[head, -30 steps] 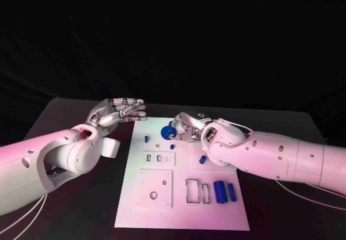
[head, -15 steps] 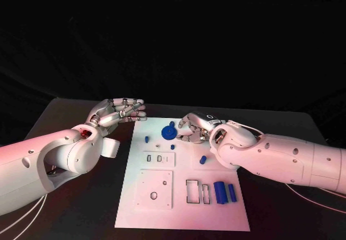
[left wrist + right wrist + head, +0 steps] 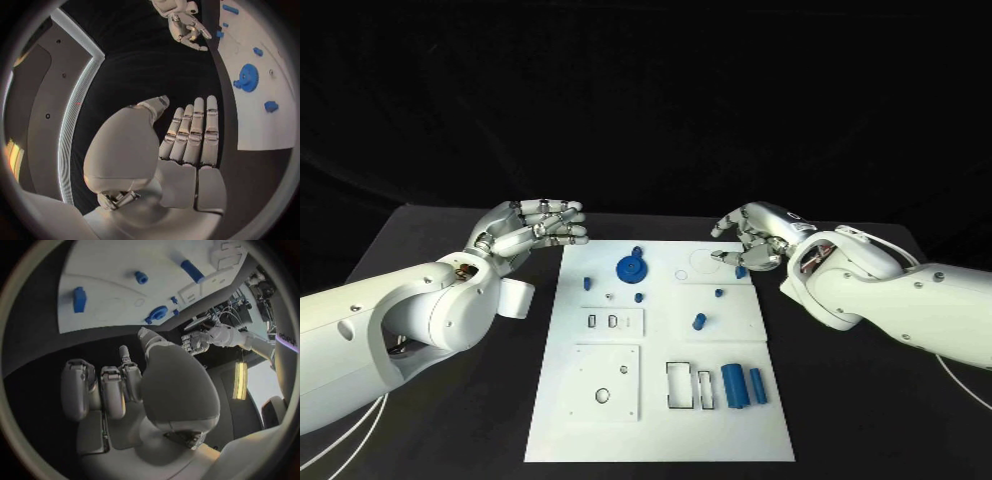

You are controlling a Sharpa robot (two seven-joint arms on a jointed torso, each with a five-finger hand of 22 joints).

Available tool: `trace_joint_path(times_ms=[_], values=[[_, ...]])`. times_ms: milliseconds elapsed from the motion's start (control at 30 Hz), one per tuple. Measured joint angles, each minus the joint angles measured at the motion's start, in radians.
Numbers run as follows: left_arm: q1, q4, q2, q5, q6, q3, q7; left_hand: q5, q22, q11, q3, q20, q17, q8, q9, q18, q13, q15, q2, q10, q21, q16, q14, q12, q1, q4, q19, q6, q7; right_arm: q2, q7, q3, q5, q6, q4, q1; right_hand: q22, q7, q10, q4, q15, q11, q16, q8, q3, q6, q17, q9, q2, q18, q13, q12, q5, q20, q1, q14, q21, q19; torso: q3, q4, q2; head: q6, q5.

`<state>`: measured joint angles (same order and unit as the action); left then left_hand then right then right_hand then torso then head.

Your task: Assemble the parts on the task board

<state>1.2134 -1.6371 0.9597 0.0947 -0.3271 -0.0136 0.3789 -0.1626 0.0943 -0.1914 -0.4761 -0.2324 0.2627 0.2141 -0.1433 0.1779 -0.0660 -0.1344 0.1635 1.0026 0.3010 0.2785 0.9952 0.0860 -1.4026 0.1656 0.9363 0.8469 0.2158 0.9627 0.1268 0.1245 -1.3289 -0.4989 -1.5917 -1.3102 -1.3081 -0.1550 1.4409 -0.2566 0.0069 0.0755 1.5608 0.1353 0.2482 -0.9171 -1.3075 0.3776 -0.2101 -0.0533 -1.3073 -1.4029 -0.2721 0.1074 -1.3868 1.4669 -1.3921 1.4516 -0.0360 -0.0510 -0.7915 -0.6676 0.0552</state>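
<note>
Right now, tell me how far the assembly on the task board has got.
Done, it seems: the blue gear stands at the far end of the task board. In hand: nothing; the right hand hovers off the board's far right corner, the left hand beside its far left corner, fingers nearly straight. Left: the two blue bars and small blue pieces lie loose.

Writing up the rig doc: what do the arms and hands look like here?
Both arms are glossy white, with bulbous rounded shells and small dark screw holes. The left hand and right hand are silver metal with segmented fingers and smooth grey palm shells. Thin white cables trail below the left arm, and a dark red-lit opening shows at its wrist.
</note>
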Motion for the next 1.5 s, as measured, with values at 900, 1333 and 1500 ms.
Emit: trace_joint_path(times_ms=[900,1333,1500], values=[[-0.002,0.016,-0.008,0.0,0.008,0.001,0.001,0.0,0.0,0.0,-0.003,0.0,0.001,0.0,0.001,0.0,0.0,0.0,0.0,0.0,0.0,0.0,0.0,0.0,0.0,-0.003,0.0,0.0,0.0,0.018,-0.201,0.008,0.204,0.072,0.152,0.072,0.0,-0.011,-0.025,0.022,0.0,0.007,0.0,-0.012,0.022,0.011,0.0,-0.008,-0.019,0.0,-0.001,0.023,-0.009,0.004,-0.051,0.0,0.021,-0.011,0.0168,0.0052,0.0,-0.005,0.006],[-0.002,0.017,-0.006,0.0,0.01,0.001,0.001,0.0,0.0,0.0,-0.003,0.0,0.001,0.0,0.001,0.0,0.0,0.0,0.0,0.0,0.0,0.0,0.0,0.0,0.0,-0.003,0.0,0.0,0.0,0.005,-0.211,0.008,0.222,0.086,0.167,0.081,0.001,-0.01,-0.021,0.029,0.0,0.003,0.0,-0.006,0.053,-0.007,0.0,-0.008,-0.01,0.0,0.0,0.015,-0.017,0.003,-0.06,0.0,0.021,-0.011,0.0156,0.0069,0.002,-0.011,0.0],[-0.002,0.018,-0.006,0.0,0.01,0.001,0.001,0.0,0.0,0.0,-0.003,0.0,0.001,0.0,0.001,0.0,0.0,0.0,0.0,0.0,0.0,0.0,0.0,0.0,0.0,-0.003,0.0,0.0,0.0,0.001,-0.211,0.008,0.225,0.091,0.171,0.083,0.001,-0.008,-0.02,0.033,0.0,0.002,0.0,0.0,0.071,-0.017,0.0,-0.007,-0.01,0.0,0.0,0.01,-0.017,0.003,-0.06,0.0,0.021,-0.011,0.0161,0.007,0.002,-0.011,0.0]])
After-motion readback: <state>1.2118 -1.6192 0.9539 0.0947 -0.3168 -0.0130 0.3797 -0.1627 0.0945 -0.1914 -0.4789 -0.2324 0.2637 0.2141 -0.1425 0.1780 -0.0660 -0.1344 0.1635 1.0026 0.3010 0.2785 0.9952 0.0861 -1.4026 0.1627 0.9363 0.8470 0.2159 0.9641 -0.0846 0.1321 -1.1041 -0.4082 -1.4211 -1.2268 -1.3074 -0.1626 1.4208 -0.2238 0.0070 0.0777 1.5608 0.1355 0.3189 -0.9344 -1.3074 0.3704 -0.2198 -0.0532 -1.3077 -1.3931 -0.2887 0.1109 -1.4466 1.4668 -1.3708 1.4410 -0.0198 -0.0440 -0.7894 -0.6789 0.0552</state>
